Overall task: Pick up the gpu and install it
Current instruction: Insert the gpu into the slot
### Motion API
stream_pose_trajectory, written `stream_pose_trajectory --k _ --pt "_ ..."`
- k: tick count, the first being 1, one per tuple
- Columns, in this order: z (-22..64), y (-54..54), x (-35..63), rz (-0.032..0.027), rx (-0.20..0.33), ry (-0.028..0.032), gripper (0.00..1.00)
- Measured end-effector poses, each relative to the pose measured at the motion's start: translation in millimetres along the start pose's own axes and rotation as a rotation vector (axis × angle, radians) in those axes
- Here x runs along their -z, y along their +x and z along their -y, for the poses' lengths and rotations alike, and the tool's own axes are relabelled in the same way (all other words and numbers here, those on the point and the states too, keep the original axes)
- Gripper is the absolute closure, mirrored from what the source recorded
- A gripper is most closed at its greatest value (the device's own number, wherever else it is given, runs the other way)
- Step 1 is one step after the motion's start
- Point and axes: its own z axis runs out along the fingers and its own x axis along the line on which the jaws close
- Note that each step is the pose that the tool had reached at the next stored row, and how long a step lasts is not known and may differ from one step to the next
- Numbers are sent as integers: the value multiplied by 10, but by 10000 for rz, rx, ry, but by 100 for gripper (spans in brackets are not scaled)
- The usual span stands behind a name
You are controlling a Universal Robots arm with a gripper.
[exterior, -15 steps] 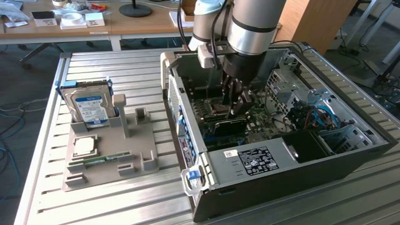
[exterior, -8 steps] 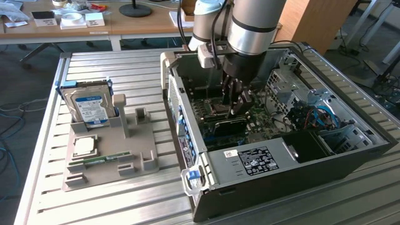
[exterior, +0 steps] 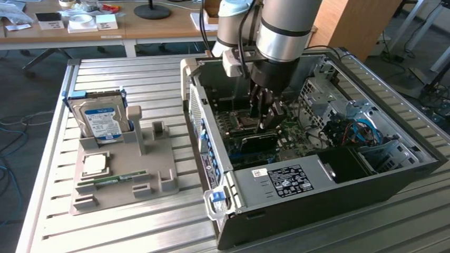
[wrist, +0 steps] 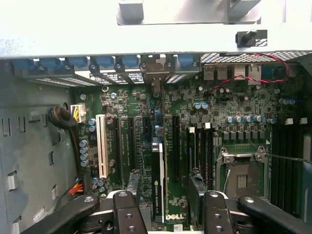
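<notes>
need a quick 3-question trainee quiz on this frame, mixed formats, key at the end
1. True or false: the hard drive sits in the grey holder, outside the computer case.
2. Where is the gripper? A. over the holder. B. inside the case, above the motherboard. C. off the table.
3. Short answer: in the wrist view, what stands edge-on between the gripper's open fingers?

Key
1. True.
2. B.
3. The graphics card, upright on the motherboard, with a finger on either side and a gap to each.
</notes>
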Motion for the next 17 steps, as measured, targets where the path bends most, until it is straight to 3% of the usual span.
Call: stream_pose_trajectory --k 17 --pt "1 -2 78 0 -1 0 48"
